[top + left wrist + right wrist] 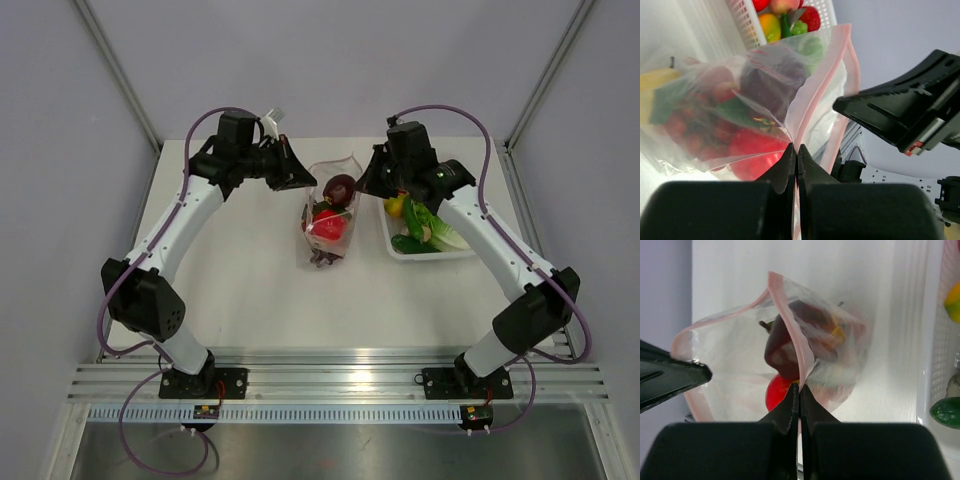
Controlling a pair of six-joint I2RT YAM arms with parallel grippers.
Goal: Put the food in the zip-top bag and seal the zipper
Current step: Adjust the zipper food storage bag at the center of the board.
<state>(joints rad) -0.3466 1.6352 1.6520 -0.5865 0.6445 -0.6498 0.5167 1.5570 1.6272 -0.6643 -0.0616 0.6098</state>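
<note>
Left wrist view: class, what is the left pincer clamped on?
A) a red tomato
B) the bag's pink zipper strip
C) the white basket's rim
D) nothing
B: the left pincer is shut on the pink zipper strip at the mouth of the zip-top bag.

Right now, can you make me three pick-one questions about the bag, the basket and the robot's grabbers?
1. Where is the white basket from the zip-top bag?
A) on the robot's right
B) on the robot's left
C) on top of it

2. What colour is the zipper?
A) blue
B) pinkish-red
C) green

3. What are the left gripper and the right gripper doing?
A) hanging open
B) pinching the zipper
C) holding a lemon

Answers:
1 A, the top view shows the basket on that side of the bag.
2 B, both wrist views show a pinkish-red strip.
3 B, each wrist view shows closed fingers on the strip.
</note>
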